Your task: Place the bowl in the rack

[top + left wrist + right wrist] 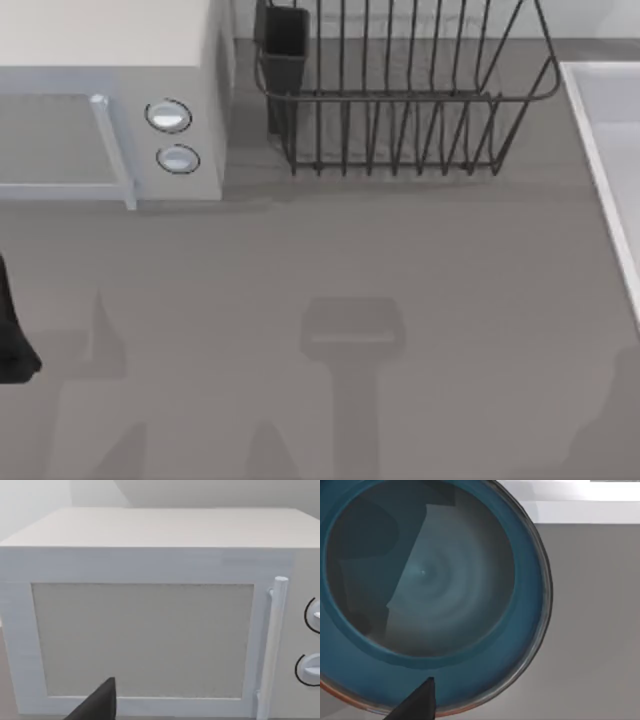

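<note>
The bowl [427,587] is blue inside with a dark rim and a reddish outer edge; it lies on the grey table close beneath my right wrist camera. A dark part of my right gripper [420,700] overlaps the bowl's rim. Whether it touches the bowl I cannot tell. The rack [400,100], dark grey wire with upright slats, stands at the back of the table, right of centre, with a dark utensil cup [284,50] at its left corner. My left arm [12,340] is parked at the table's left edge, its gripper [97,705] facing the microwave.
A pale microwave [110,90] with two round knobs [168,116] and a bar handle [274,645] stands at the back left, beside the rack. A white raised-edge tray or basin [610,150] runs along the right side. Arm shadows fall on the grey table [350,330].
</note>
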